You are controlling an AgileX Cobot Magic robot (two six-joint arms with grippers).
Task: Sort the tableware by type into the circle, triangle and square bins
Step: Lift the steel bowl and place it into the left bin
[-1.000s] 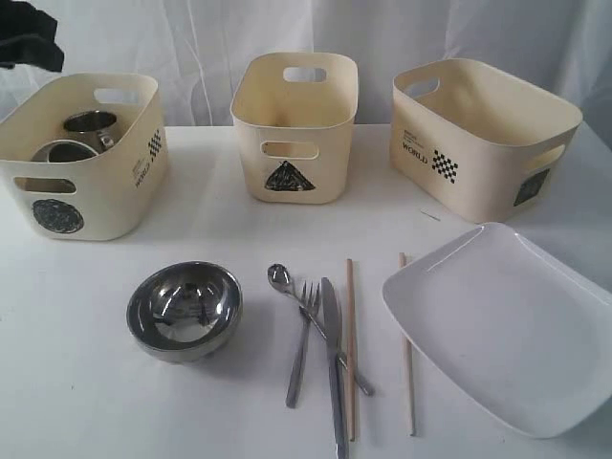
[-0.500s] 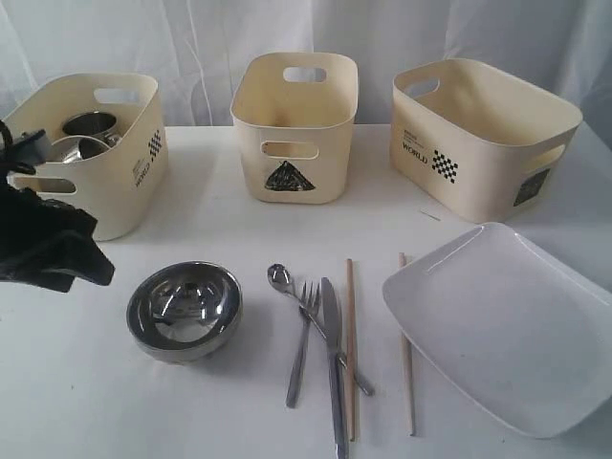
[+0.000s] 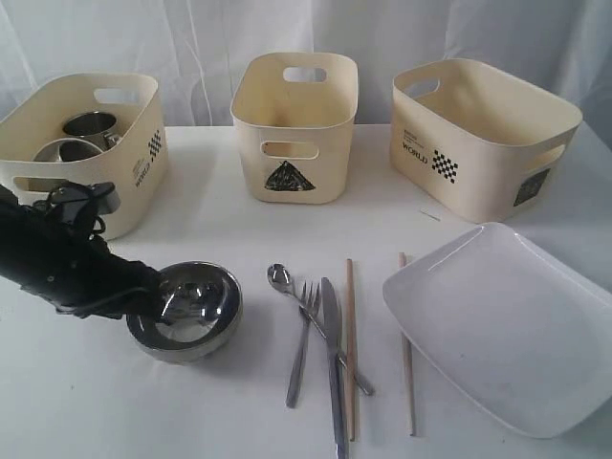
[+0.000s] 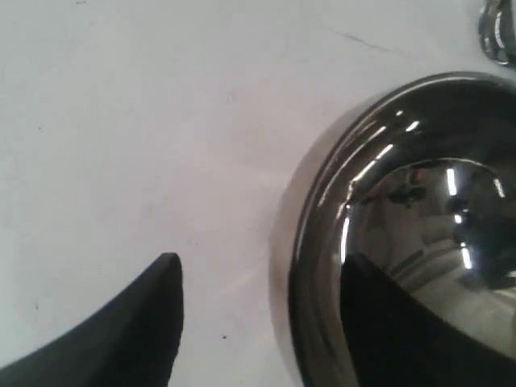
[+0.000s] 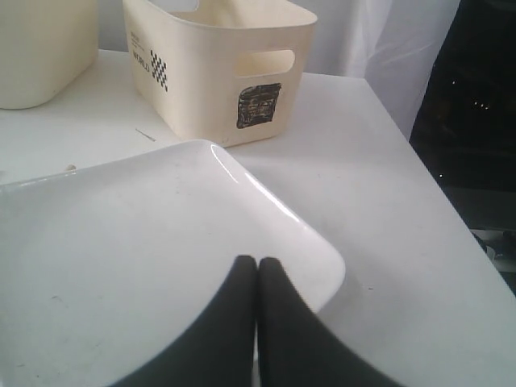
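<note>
**A:** Where do we stand, biggest things first?

**B:** Three bins line the back of the table [image 3: 220,229]: the circle bin [image 3: 115,182] on the left, the triangle bin [image 3: 295,124] in the middle and the square bin [image 3: 483,134] on the right. We see nothing inside the last two, though their floors are partly hidden.

**A:** And the plate?

**B:** The white plate [image 3: 507,325] lies unsorted at the front right. Our right gripper [image 5: 256,270] hangs over its corner with its fingers pressed together, holding nothing.

**A:** So what are we working on?

**B:** The steel bowl [image 3: 186,308] at the front left. Our left gripper [image 3: 156,295] is at its near rim with the fingers spread wide, one inside the bowl and one outside it on the table side. We judge this to be the approach to a rim grasp; nothing is clamped yet.

**A:** What counts as done?

**B:** Only the two steel mugs [image 3: 89,124], which sit in the circle bin.

**A:** And the small pieces?

**B:** They are all on the table between bowl and plate. The knife [image 3: 332,354], fork [image 3: 301,344] and spoon [image 3: 282,279] overlap one another, and the two chopsticks [image 3: 350,344] lie beside them, one just by the plate's edge. By our reckoning most of the sorting remains.
</note>
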